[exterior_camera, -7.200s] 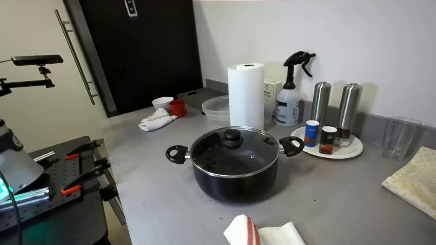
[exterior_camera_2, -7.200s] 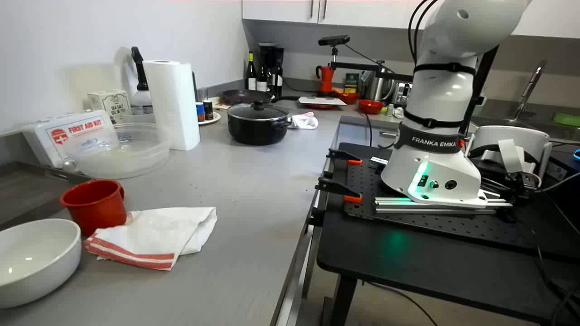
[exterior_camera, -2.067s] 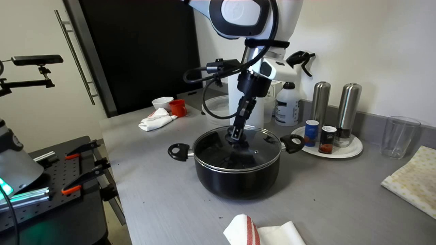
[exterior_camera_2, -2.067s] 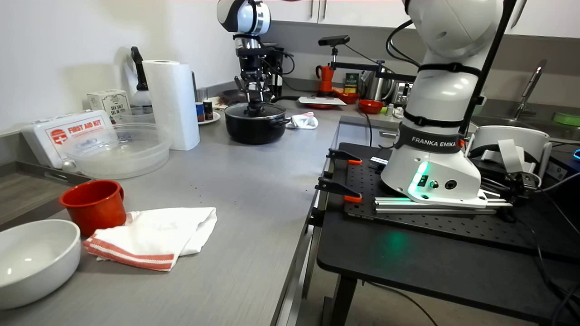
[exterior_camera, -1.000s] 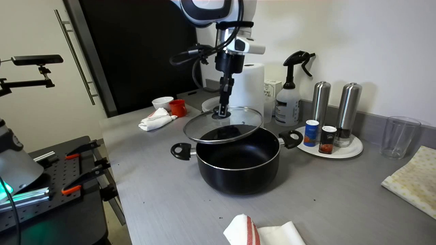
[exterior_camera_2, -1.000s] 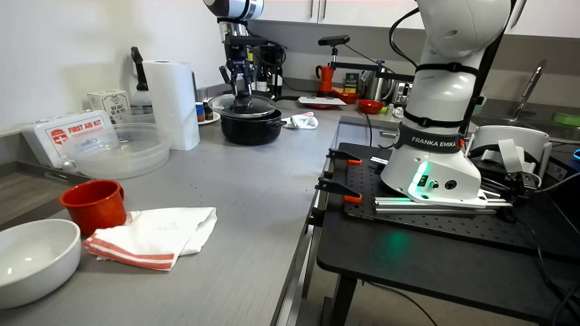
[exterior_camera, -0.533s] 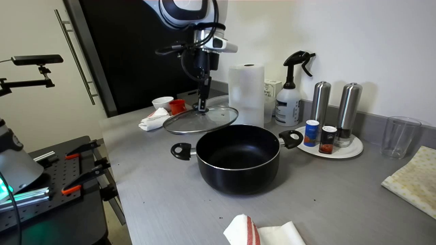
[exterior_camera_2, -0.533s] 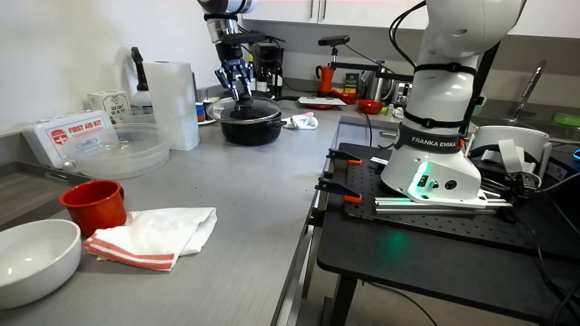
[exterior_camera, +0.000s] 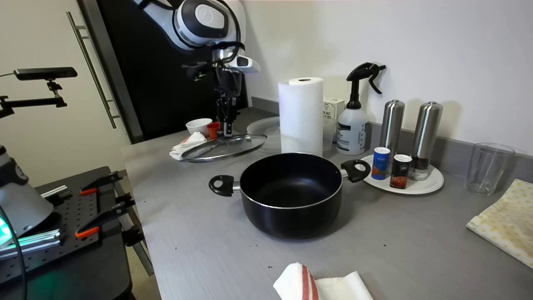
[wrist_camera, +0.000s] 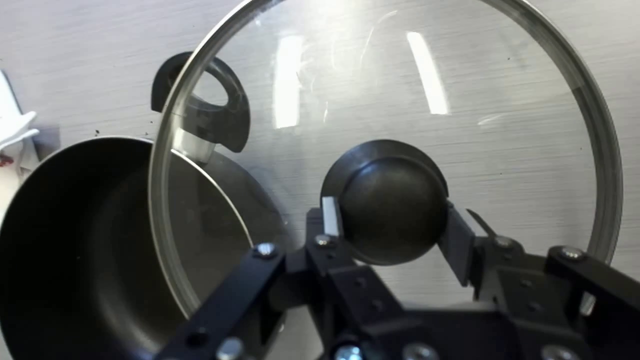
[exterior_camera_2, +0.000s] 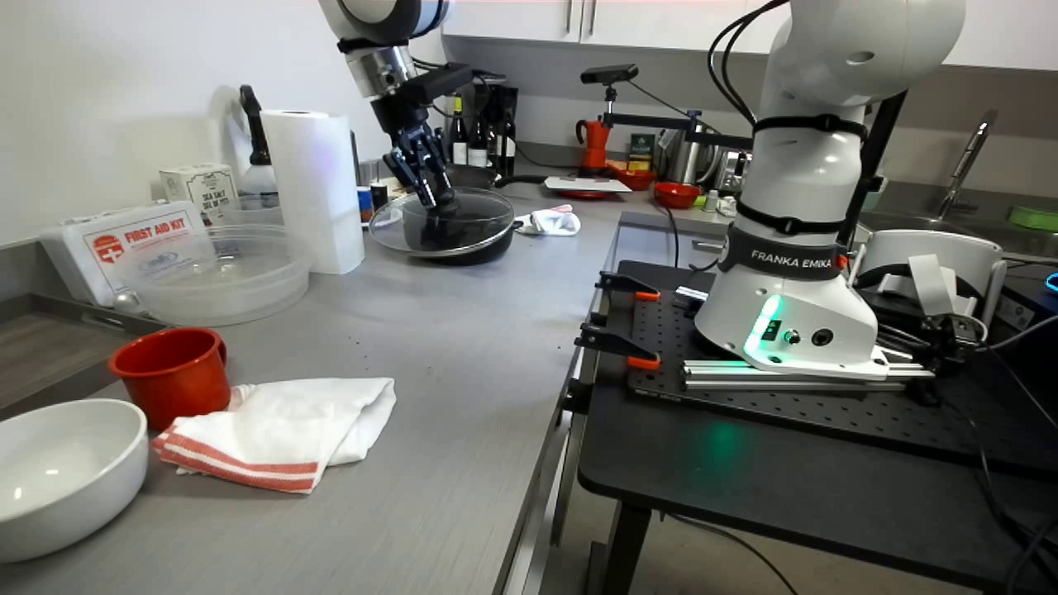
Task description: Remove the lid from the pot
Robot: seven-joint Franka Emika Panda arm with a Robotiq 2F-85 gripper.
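Observation:
The wide black pot (exterior_camera: 291, 221) stands on the counter, its dark inside uncovered. Off to its side, the clear glass lid (exterior_camera: 245, 144) hangs above the countertop, somewhat tilted. My gripper (wrist_camera: 390, 215) is shut on the lid's round black knob (wrist_camera: 395, 200), with a finger pad (wrist_camera: 331, 216) against either side. From above, in the wrist view, the glass still overlaps one pot handle (wrist_camera: 215, 110) and part of the rim. In an exterior view the lid (exterior_camera_2: 488, 216) hides most of the pot (exterior_camera_2: 479, 253) behind it.
A paper towel roll (exterior_camera: 300, 121) and a clear plastic tub (exterior_camera_2: 207, 285) stand near the wall. Beyond the lid are a white-and-red cloth (exterior_camera_2: 289, 430), a red mug (exterior_camera_2: 169, 380) and a white bowl (exterior_camera_2: 70, 471). A white plate (exterior_camera: 433, 183) carries shakers and mills.
At first the lid sat on the pot and the gripper was out of view. The gripper then took the knob, lifted the lid and carried it off the pot towards the mug and cloth.

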